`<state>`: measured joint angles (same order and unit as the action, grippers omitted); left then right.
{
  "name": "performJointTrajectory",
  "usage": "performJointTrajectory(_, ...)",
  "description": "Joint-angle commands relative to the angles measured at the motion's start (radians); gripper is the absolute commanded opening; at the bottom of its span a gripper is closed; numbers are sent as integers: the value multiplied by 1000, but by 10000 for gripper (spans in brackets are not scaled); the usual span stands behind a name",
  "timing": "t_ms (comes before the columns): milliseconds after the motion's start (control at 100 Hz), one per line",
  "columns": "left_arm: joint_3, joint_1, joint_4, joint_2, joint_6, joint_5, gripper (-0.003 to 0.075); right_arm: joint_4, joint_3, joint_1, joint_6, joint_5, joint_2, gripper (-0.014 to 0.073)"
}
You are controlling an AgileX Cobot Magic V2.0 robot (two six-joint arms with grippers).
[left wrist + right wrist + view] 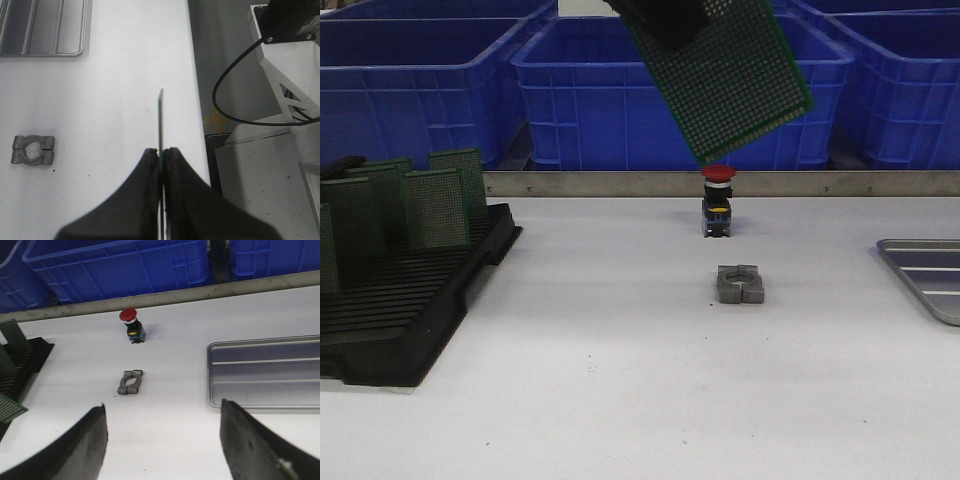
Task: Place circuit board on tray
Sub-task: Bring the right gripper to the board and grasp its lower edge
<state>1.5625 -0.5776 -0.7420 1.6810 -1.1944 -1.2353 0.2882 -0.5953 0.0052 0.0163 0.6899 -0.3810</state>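
Observation:
A green perforated circuit board hangs tilted high above the middle of the table, with my left gripper shut on its upper corner. In the left wrist view the board shows edge-on, pinched between the black fingers of the left gripper. The silver-grey ribbed tray lies flat at the right edge of the table, also seen as the tray and the tray; nothing shows in it. My right gripper stands open above bare table left of the tray, holding nothing.
A black slotted rack with several upright green boards stands at the left. A red push button and a grey metal clamp sit mid-table. Blue crates line the back behind a metal rail.

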Motion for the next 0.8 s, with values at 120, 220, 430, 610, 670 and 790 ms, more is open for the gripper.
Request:
performJointTrajectory(120,24,-9,-64,-48,9,-42,-18,247,-44,0,-359,-45,-115,515)
performJointTrajectory(220,24,-9,-64,-48,9,-42,-18,414,-65,0,-634,8,-203,515)
performJointTrajectory(430,24,-9,-64,-48,9,-42,-18,716,-131,0,-1110,232,-423,515)
performJointTrajectory(610,24,-9,-64,-48,9,-42,-18,829,-206,0,-1272,344,-593,515)
performJointTrajectory(670,24,-9,-64,-48,9,-42,-18,842,-230,0,-1294,344,-640,515)
performJointTrajectory(790,24,-9,-64,-48,9,-42,-18,856,-268,0,-1323,360,-722,515)
